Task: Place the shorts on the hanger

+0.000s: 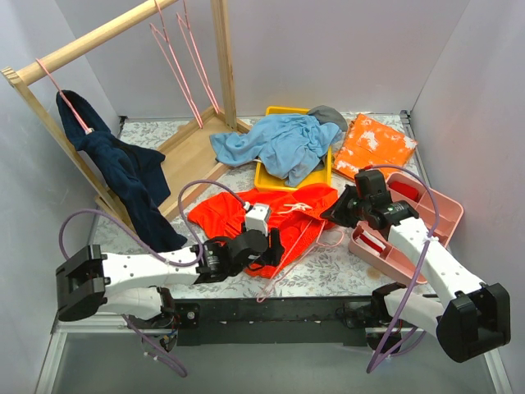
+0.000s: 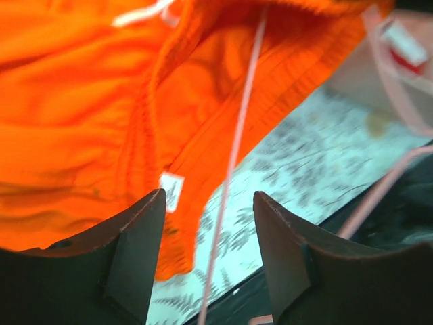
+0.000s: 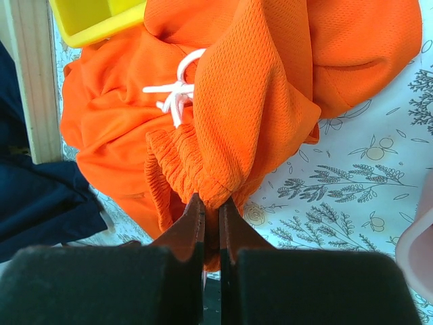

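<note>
Shorts point(image 1: 230, 215) at mid-frame not yet on the hanger point(image 2: 233, 159) lying across them; right gripper point(image 3: 211, 203) pinches the waistband, left gripper point(image 2: 210, 198) gapes empty

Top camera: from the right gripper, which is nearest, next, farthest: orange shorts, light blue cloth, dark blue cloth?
1. Orange shorts, pinched in the right gripper.
2. Light blue cloth, behind, on the yellow tray.
3. Dark blue cloth, hanging far left.

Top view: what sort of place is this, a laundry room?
Probably a lab test booth staged as a laundry corner: plain grey walls box in one leaf-patterned table, a wooden clothes rack carries thin pink hangers, and two white robot arms are bolted at the near edge.
</note>
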